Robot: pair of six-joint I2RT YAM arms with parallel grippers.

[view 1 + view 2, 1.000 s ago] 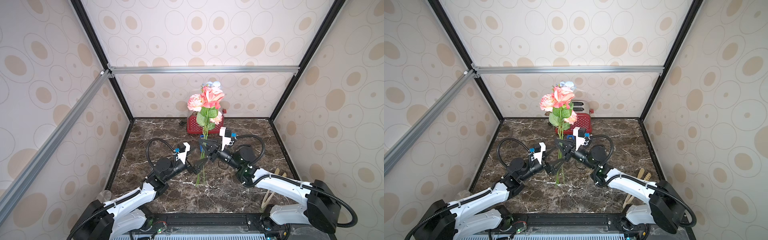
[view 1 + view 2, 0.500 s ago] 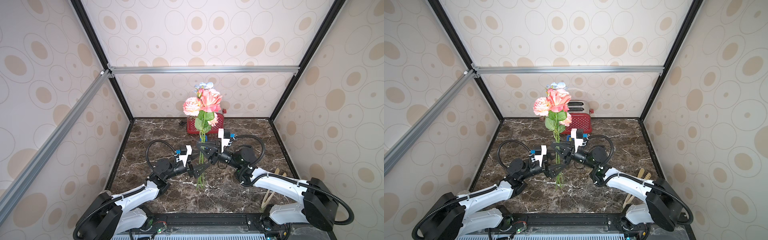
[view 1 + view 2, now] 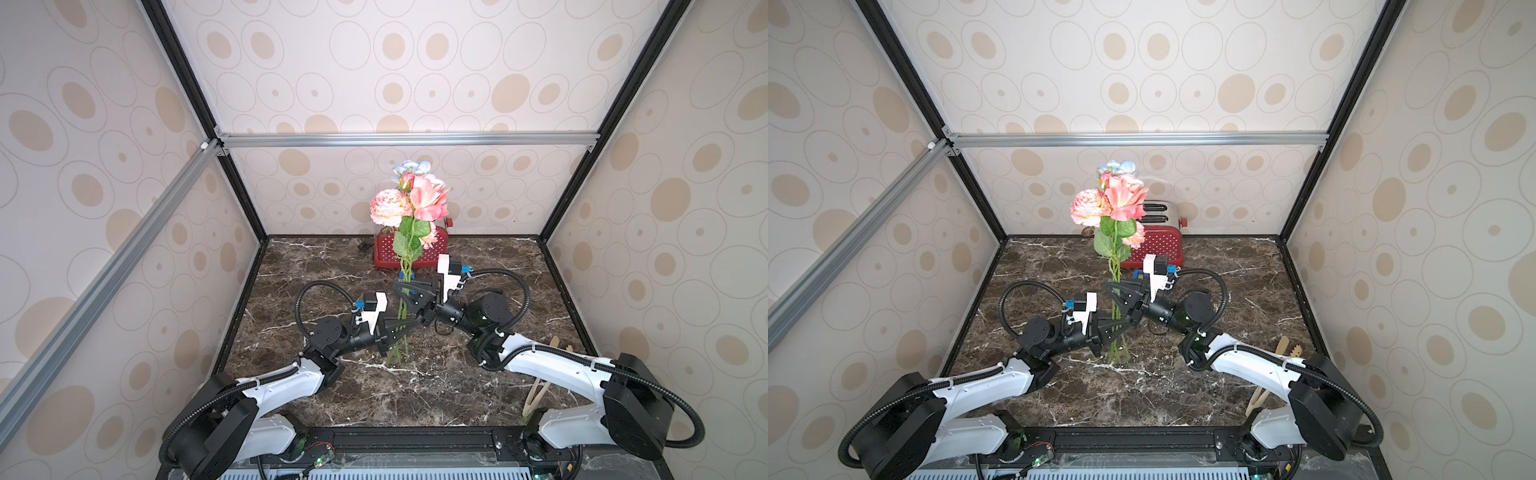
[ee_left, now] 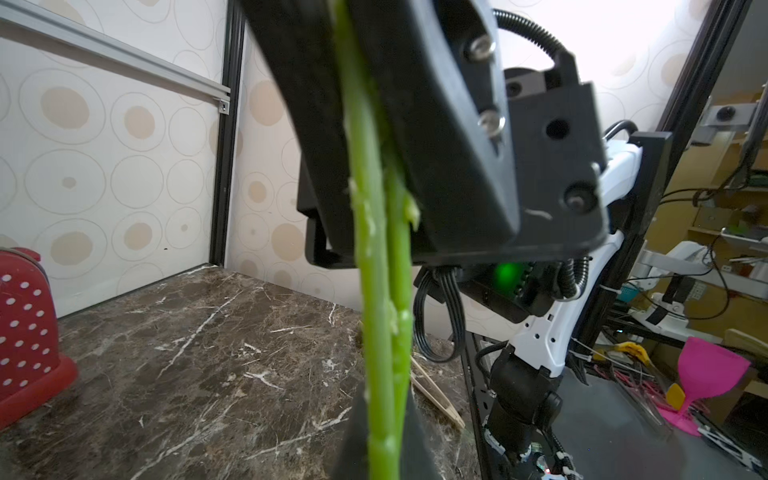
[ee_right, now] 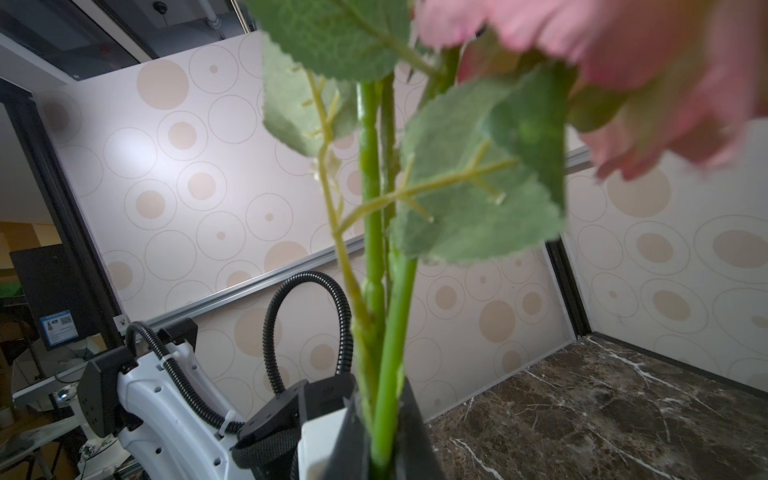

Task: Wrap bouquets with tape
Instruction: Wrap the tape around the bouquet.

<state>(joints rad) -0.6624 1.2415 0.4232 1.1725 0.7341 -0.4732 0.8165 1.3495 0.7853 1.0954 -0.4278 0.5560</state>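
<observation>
The bouquet (image 3: 409, 239) stands upright over the middle of the marble table (image 3: 436, 390), in front of the red polka-dot toaster (image 3: 384, 255). Its blooms are up and its stem ends hang close to the tabletop; whether they touch it I cannot tell. The right gripper (image 3: 400, 286) is clenched on the stems just under the leaves, the same hold it had a second ago. The change is at the left gripper (image 3: 404, 326). A second ago its jaws gaped beside the bunch, and now they are pinched onto it lower down, directly below the right gripper's hold. From the left wrist camera the green stems (image 4: 374, 291) run between that gripper's fingers, with the right gripper's black body close behind them. The bunch itself stands much where it stood before. Wooden tongs (image 3: 540, 388) lie near the table's right front corner, unmoved.
</observation>
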